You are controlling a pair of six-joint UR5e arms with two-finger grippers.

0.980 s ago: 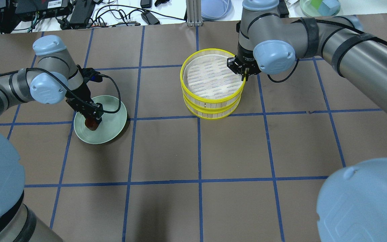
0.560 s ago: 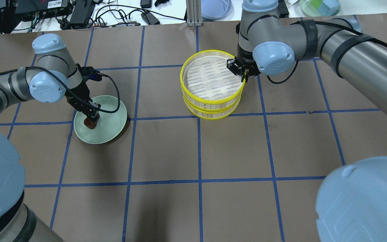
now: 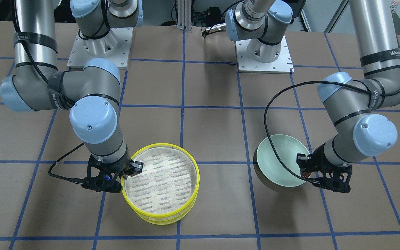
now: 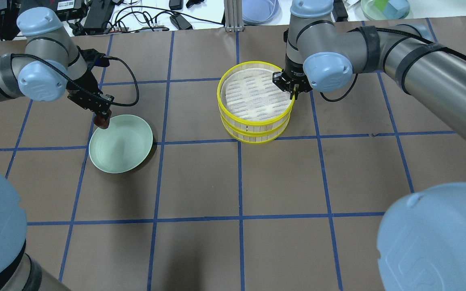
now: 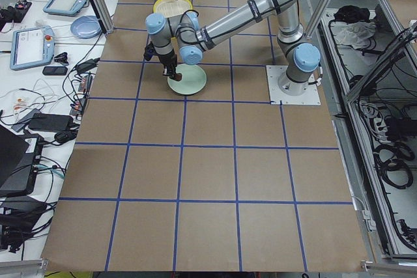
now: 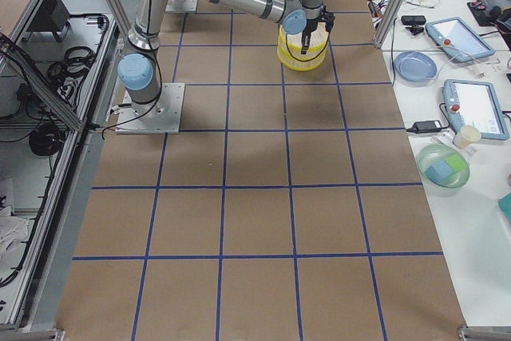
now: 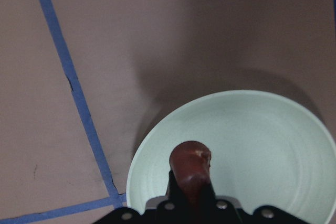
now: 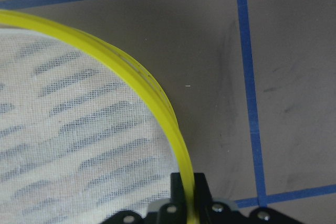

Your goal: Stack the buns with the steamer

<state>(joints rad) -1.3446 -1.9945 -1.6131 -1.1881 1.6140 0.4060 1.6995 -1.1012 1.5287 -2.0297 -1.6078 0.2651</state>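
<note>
My left gripper [image 4: 102, 118] is shut on the glossy dark reddish-brown bun [image 4: 102, 121] and holds it in the air over the far left rim of the pale green plate [image 4: 121, 145]. The left wrist view shows the bun [image 7: 190, 165] between the fingers above the bare plate [image 7: 262, 145]. The two steamer trays stand stacked, the top one [image 4: 255, 91] on the lower one [image 4: 253, 136]. My right gripper [image 4: 293, 92] is shut on the top tray's yellow rim [image 8: 157, 98] at its right side. The cream-white bun is hidden.
Blue tape lines grid the brown table. Cables and power bricks [image 4: 136, 16], a blue dish [image 4: 259, 10] and a green bowl of blocks [image 4: 384, 8] lie beyond the far edge. My right arm's wrist [image 3: 94, 118] hangs close beside the steamer.
My left gripper has lifted the brown bun off the plate and carried it up and toward the plate's far left rim. The right gripper and the steamer have stayed put.
</note>
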